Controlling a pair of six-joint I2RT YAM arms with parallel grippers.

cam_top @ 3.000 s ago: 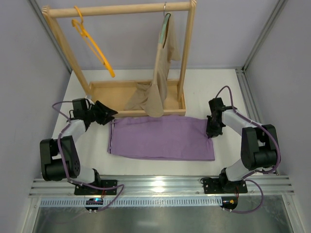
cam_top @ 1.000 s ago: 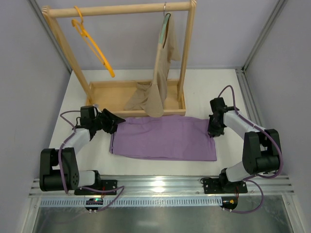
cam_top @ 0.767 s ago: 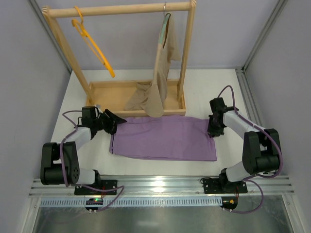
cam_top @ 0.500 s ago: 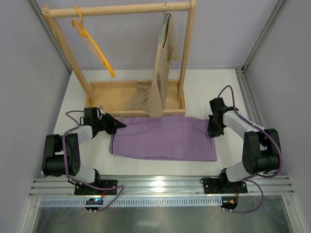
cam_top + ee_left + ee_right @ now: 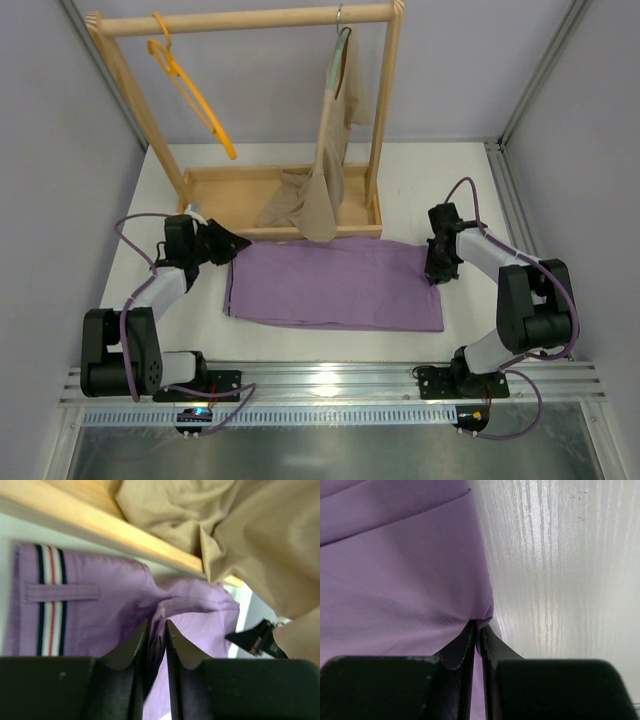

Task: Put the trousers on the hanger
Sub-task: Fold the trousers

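The lilac trousers (image 5: 335, 283) lie folded flat on the white table in front of the wooden rack. My left gripper (image 5: 232, 244) is slightly open at a fold at their far left corner; the left wrist view shows the fabric (image 5: 200, 610) between the fingers and the striped waistband (image 5: 50, 600) to the left. My right gripper (image 5: 432, 270) is shut on the right edge of the trousers (image 5: 400, 570). The orange-yellow hanger (image 5: 190, 90) hangs from the left end of the rack's top bar (image 5: 250, 18).
The wooden rack's base tray (image 5: 215, 190) lies just behind the trousers. A beige garment (image 5: 335, 150) hangs on a grey-green hanger at the rack's right and trails into the tray; it shows in the left wrist view (image 5: 240, 535). Grey walls stand close on both sides.
My left gripper has come in to the trousers' far left corner. My right gripper has stayed shut on the right edge.
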